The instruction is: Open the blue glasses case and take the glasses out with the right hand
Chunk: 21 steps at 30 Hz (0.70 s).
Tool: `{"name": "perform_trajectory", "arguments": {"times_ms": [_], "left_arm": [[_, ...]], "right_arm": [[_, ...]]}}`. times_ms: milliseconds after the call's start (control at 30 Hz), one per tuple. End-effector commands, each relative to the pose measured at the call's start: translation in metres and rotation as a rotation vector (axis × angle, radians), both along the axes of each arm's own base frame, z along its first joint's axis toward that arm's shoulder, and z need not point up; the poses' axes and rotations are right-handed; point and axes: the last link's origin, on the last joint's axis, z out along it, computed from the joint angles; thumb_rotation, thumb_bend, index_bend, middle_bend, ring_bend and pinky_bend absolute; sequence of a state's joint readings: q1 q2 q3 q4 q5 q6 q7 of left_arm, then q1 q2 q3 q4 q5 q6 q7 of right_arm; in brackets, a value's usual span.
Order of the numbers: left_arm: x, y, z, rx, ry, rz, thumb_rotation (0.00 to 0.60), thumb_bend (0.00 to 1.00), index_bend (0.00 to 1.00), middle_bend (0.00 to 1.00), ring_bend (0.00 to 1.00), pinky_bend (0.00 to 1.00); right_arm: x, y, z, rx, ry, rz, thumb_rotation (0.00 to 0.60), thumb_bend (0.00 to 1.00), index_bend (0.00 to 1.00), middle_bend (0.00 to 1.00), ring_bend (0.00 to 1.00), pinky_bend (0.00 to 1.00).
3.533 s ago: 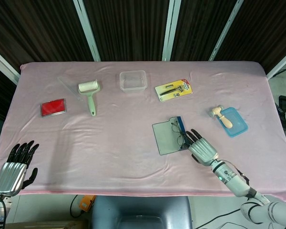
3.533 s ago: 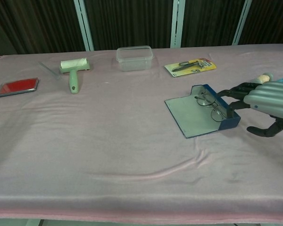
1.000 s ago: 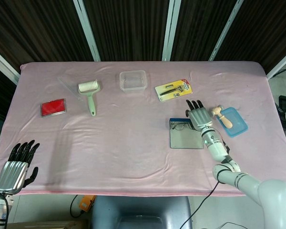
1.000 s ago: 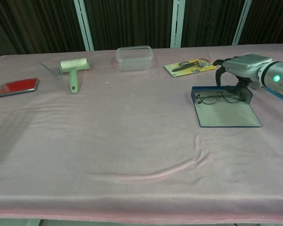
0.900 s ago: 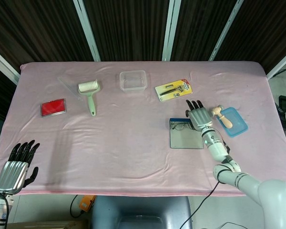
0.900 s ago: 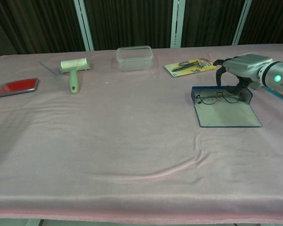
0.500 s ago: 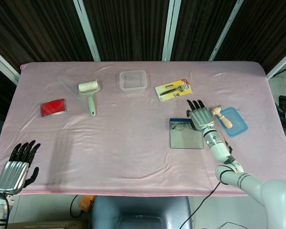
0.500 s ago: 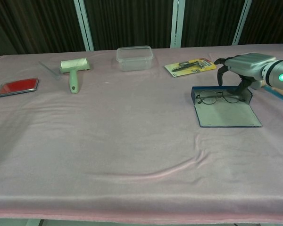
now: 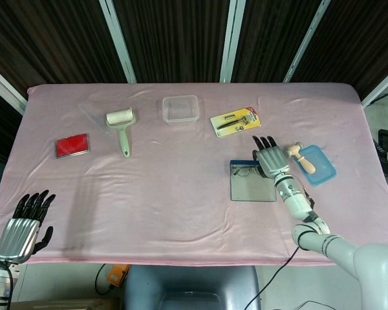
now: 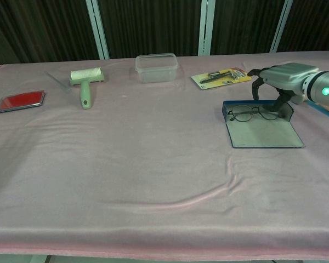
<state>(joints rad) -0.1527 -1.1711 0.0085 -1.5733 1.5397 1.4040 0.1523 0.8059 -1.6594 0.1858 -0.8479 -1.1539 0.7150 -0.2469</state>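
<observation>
Two robot hands show, and only one is at work. The right robot hand (image 10: 282,76) hangs arched over the far right end of the blue glasses case (image 10: 261,131), fingers curled downward and apart, apparently gripping nothing; whether a fingertip touches the frame I cannot tell. That posture suits a pinch from above on the glasses (image 10: 254,113), which lie across the case's far tray, lenses toward the robot. The case is already open, its lid flat on the surface toward the near edge, so I judge the opening done and the lifting not yet done. The left robot hand (image 9: 21,227) waits off the near left corner, fingers loosely spread, holding nothing, out of the way.

A pink cloth covers the surface (image 10: 126,164), rumpled into a ridge near the front edge. Along the far edge sit a lint roller (image 10: 85,82), a clear plastic box (image 10: 156,67) and a carded tool pack (image 10: 221,76); a red case (image 10: 20,101) lies by the left edge, a blue tray (image 9: 317,165) by the right. Dark slatted panels with pale uprights stand behind.
</observation>
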Motion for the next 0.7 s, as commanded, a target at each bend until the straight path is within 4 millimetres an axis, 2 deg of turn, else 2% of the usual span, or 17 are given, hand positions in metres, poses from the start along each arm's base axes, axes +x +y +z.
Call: {"name": "perform_trajectory", "arguments": {"times_ms": [33,700], "left_arm": [[-0.0001,0.0002,0.0001,0.000,0.000,0.000,0.600,0.43,0.00,0.00,0.00,0.03],[-0.0006,0.0005,0.0010,0.001,-0.004,0.003,0.600,0.43,0.00,0.00,0.00,0.03]], "right_arm": [[0.0010,-0.0004,-0.0004,0.000,-0.002,0.000,0.600,0.55,0.58,0.05,0.00,0.00],[0.0021,-0.0025,-0.0032,-0.009,-0.026,-0.011,0.600,0.55,0.64,0.05,0.00,0.00]]}}
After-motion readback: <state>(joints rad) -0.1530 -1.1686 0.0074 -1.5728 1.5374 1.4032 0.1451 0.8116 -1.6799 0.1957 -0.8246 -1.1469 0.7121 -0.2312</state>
